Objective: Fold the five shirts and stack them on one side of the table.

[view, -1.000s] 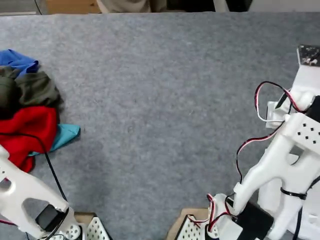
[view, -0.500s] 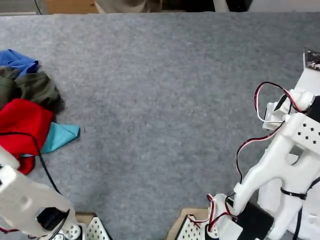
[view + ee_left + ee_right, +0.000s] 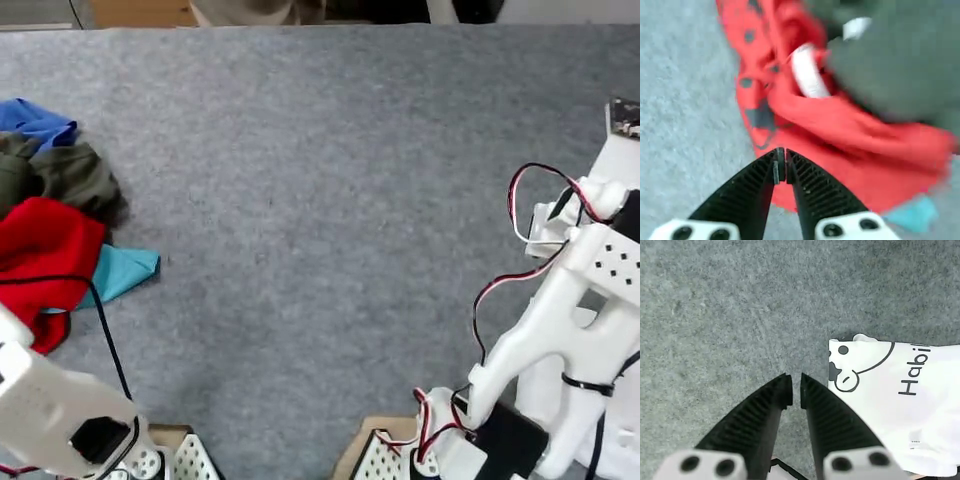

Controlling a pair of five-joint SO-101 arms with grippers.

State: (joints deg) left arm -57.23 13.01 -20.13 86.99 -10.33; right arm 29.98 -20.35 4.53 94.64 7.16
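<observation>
We noted the left gripper (image 3: 780, 167) closed, tips over the red shirt (image 3: 840, 125), heaped with an olive shirt (image 3: 75, 175), blue shirt (image 3: 35, 120) and teal shirt (image 3: 125, 270) at the table (image 3: 330, 200) left edge; right gripper (image 3: 793, 390) near-closed and empty.

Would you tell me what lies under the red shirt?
A teal shirt pokes out from under the red shirt; whatever else lies beneath is covered.

High camera fixed overhead, looking straight down on the grey desk (image 3: 320, 200), left wrist camera close along the left fingers (image 3: 750, 195) onto the red shirt (image 3: 840, 130), also at the high view's left edge (image 3: 50, 250), right wrist camera near the desk, looking past the right fingers (image 3: 760, 420)
</observation>
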